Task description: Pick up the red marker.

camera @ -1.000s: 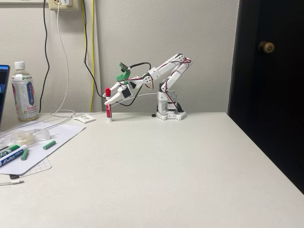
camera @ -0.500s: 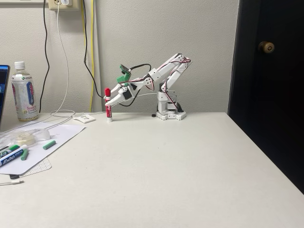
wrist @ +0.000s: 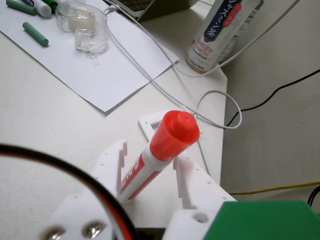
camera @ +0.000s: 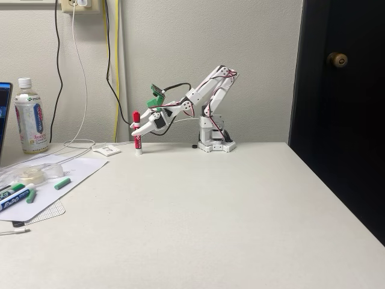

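Note:
The red marker stands upright on its base near the back of the white table, with its red cap on top and a red label band. In the wrist view the red marker rises between my two white fingers. My gripper reaches in from the right, about level with the marker's upper half. In the wrist view my gripper is open, with a small gap showing on each side of the barrel.
A drink bottle stands at the back left, with cables hanging down the wall. On a sheet of paper at the left lie a green marker, a blue marker, a loose green cap and a clear tape dispenser. A dark door borders the table's right side.
The arm has leaned slightly to the left and the gripper has dropped a little along the marker. The marker still stands in the same spot.

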Motion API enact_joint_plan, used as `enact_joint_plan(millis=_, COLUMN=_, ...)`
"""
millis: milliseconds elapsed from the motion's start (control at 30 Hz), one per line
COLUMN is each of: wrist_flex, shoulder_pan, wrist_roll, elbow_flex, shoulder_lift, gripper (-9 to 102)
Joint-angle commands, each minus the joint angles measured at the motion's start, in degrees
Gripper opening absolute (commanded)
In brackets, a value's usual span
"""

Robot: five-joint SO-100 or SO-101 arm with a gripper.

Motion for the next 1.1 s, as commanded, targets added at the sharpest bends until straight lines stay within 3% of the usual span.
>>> enact_joint_plan(millis=0, wrist_flex=-1.4, shoulder_pan=-0.4, wrist_roll=0.2, elbow_flex=-0.4, shoulder_lift=-0.3, gripper=17)
enact_joint_plan(millis=567, wrist_flex=-0.8, shoulder_pan=-1.7, wrist_roll=0.4, elbow_flex=-0.3, shoulder_lift=-0.4, gripper=4)
enact_joint_plan(millis=1067, wrist_flex=0.8, shoulder_pan=-2.2, wrist_roll=1.0, elbow_flex=-0.4, shoulder_lift=-0.5, gripper=0)
